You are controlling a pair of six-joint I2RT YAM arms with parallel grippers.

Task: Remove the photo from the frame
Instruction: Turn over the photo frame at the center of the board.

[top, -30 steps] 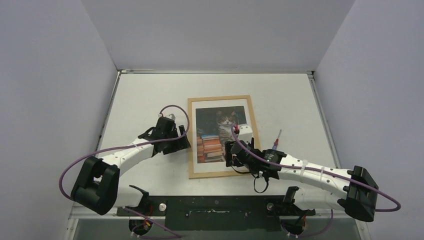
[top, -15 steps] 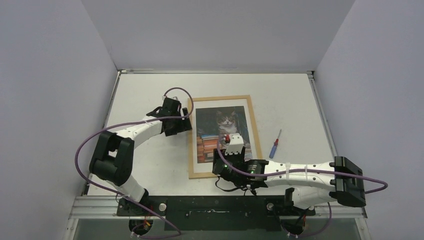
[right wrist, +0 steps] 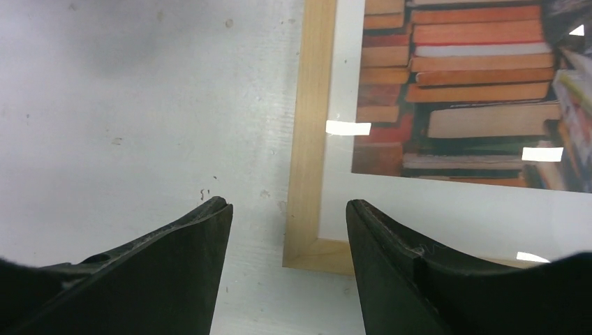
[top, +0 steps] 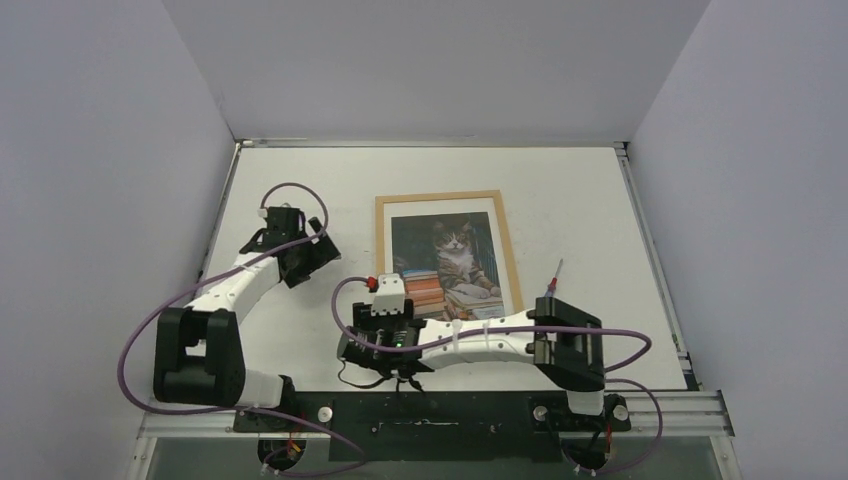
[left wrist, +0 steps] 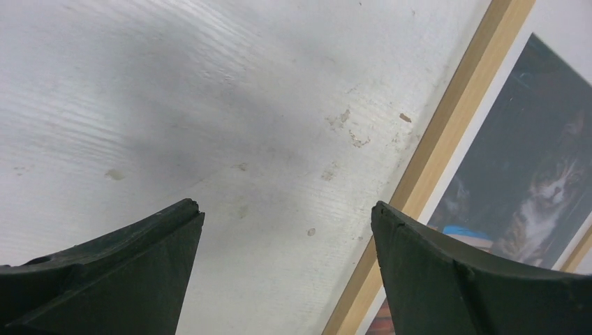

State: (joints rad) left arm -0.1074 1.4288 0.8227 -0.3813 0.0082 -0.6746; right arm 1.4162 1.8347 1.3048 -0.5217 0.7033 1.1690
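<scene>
- The frame (top: 445,196) lay flat and face up on the table (top: 580,200), near its middle, with a screwdriver (top: 551,283) just beside its right rail.
- Its long axis ran from the near edge toward the far wall, tilted slightly. The cat's head in the photo (top: 455,250) pointed to the far wall and the stack of books to the near side.
- The thin wooden moulding looked light and stiff. Bright reflections on the face in the right wrist view suggested a glazed pane, so probably slippery on top and fragile.
- The rails looked like the best place to grip, pinched across their narrow width at a corner or mid-side. The flat face offered nothing to hold, and the photo likely comes out from the back.
- The left gripper (left wrist: 286,209) had its jaws spread wide over bare table, holding nothing, with the frame's left rail just beside 1 finger.
- The right gripper (right wrist: 287,206) also had its jaws spread and empty, poised at the frame's near-left corner. Whether they touched the wood I cannot tell.
</scene>
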